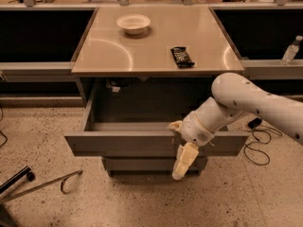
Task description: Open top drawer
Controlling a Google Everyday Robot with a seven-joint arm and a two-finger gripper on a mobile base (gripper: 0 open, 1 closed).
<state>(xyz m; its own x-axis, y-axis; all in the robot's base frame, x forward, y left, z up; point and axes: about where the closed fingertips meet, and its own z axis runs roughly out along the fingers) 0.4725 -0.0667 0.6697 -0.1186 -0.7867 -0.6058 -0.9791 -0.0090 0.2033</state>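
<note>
The top drawer (123, 144) is pulled far out from under the counter, and its deep grey tray (142, 109) shows empty. Its wide grey front faces me. My gripper (177, 148) sits at the drawer front's upper edge, right of centre. One cream finger (183, 161) hangs down in front of the drawer face and the other finger (174, 126) hooks over the rim into the tray. The white arm (246, 103) reaches in from the right.
The counter (156, 46) above holds a white bowl (133, 22) and a dark snack packet (182, 56). A narrower lower drawer front (142, 164) shows below. A plastic bottle (290, 50) stands at right, cables (255, 145) lie on the floor at right, and a metal chair base (38, 183) lies at left.
</note>
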